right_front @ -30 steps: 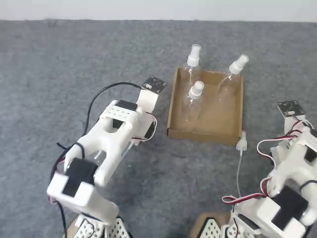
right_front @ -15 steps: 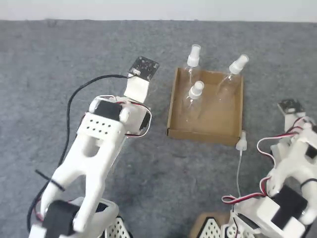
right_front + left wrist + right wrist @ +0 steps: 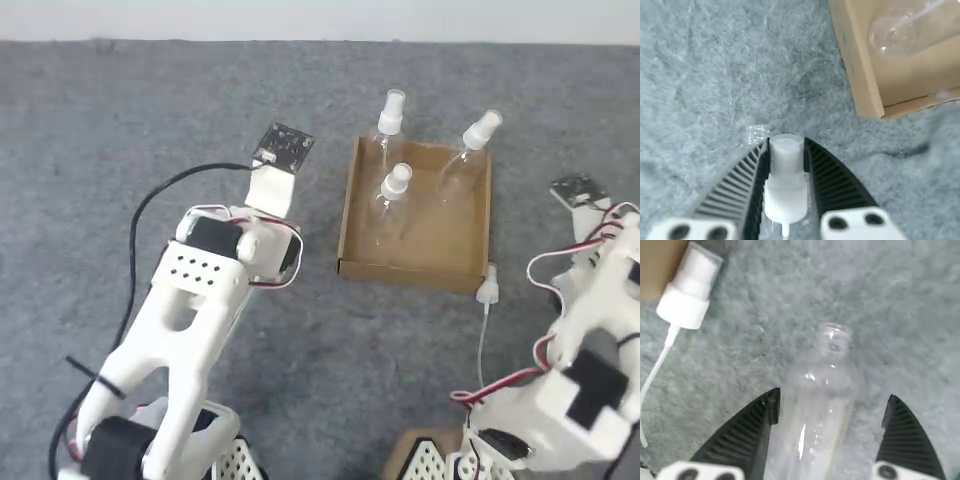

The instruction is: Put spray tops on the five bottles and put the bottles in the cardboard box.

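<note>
My left gripper (image 3: 786,145) is shut on a white spray top (image 3: 785,175), held above the grey carpet. Just beyond its fingertips I see the open neck of a clear bottle (image 3: 757,134). My right gripper (image 3: 832,399) is open, its fingers on either side of a topless clear bottle (image 3: 826,385) that lies on the carpet. A loose spray top (image 3: 687,295) with its tube lies close to that bottle, by the box's near right corner (image 3: 488,290). The cardboard box (image 3: 347,215) holds three clear bottles with white tops (image 3: 393,190).
The left arm (image 3: 215,265) stretches over the carpet left of the box. The right arm (image 3: 600,300) stands at the right edge of the carpet. A pale wall runs along the carpet's far side.
The left arm has risen straight up, its wrist now higher beside the box. The right arm's wrist has shifted a little farther away.
</note>
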Controlling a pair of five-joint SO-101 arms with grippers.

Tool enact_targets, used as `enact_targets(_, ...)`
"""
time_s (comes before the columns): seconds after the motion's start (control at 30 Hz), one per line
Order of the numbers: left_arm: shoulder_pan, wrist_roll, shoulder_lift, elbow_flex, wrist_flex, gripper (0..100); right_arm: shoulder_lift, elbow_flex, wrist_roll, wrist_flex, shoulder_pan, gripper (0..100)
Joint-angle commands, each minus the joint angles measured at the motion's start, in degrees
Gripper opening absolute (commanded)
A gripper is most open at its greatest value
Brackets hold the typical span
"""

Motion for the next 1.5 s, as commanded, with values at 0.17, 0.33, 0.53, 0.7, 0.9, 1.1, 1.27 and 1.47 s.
enact_targets(0.17,-0.26,0.26,-2.64,-0.31,-1.58,2,9.01,-8.97,-3.16,-0.04,0.75,18.6)
enact_targets(0.33,-0.26,0.26,-2.64,-0.22,-1.58,2,12.44,-11.96,-3.6,-0.04,0.92,8.4)
enact_targets(0.53,-0.26,0.35,-3.34,-1.1,-1.32,1,7.6,-15.82,-4.48,4.7,0.31,0.7)
enact_targets(0.7,-0.35,0.35,-8.53,-2.95,0.79,1,-5.85,-16.79,-12.4,8.4,-5.05,0.5)
enact_targets(0.9,-1.85,-0.7,-20.31,-9.63,8.62,1,-26.59,-9.93,-22.07,11.03,-18.86,0.5)
enact_targets(1.1,-10.55,-2.81,-27.78,-20.62,13.54,1,-47.08,1.76,-35.34,8.4,-42.51,0.5)
enact_targets(1.27,-12.66,-2.73,-31.74,-27.91,16.97,1,-54.55,11.25,-45.01,0.57,-62.37,0.5)
enact_targets(1.47,-12.66,3.43,-35.87,-33.1,17.49,1,-55.43,23.12,-46.24,-14.64,-77.23,0.6)
